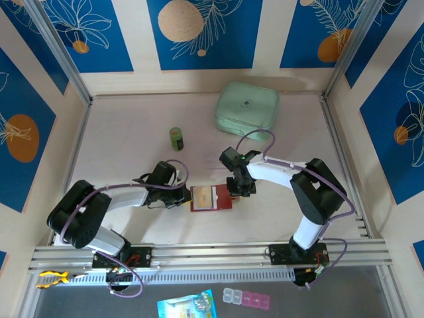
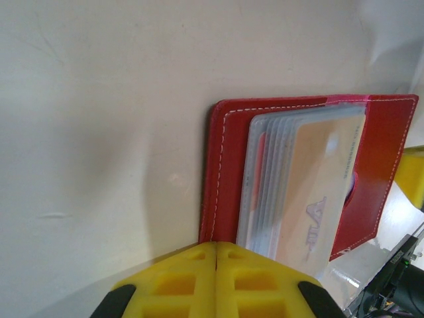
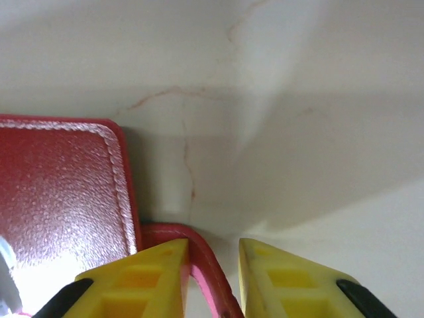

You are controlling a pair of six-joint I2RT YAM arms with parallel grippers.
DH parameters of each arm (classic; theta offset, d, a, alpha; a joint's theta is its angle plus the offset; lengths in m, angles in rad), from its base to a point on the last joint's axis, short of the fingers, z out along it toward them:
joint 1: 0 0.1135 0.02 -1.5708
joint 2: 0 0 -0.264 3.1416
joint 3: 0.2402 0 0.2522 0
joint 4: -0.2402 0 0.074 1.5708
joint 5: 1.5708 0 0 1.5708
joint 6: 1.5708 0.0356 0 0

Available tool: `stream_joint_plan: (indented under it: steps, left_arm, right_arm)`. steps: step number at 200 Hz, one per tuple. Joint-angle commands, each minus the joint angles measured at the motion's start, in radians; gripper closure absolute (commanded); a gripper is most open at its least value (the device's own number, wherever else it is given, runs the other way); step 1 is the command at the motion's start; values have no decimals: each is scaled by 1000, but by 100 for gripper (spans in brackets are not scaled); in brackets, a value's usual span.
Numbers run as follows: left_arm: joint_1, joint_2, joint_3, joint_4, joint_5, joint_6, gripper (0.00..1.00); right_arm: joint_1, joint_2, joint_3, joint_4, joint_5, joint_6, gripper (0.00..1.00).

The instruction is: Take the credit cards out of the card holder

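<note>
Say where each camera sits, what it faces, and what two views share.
Top external: overhead behind the robot, facing the pale table; both arms show.
Left wrist: on left arm, facing flat red card holder; shut left gripper shows.
Right wrist: on right arm, near table; open right gripper shows.
Wrist views share the card holder.

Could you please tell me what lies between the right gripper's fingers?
The card holder's red snap strap lies there, as the right wrist view shows.

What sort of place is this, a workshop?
Probably a robot test booth: two robot arms bolted to a metal rail, a table boxed in by blue leaf-print panels, and props like the red card holder.
</note>
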Motion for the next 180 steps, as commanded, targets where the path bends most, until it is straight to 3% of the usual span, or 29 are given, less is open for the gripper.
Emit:
stream_joint_plan:
  steps: [1,95,154,180]
  left_arm:
    - [-7,-24,-15,-60,-29,-2,94]
    - [-7,-86,38,-112,-21,0,93]
    - [-18,-61,58,-96,-8,-7,93]
    - [-25,-41,55,-80,-7,-14,93]
  right_arm:
    - [1,-75,6,-77,33,10,71]
    - [55,-153,170,-232,72,29,65]
    - [113,-42,239,-158,-25,33,49]
    - [113,17,245,-169,-11,42,41]
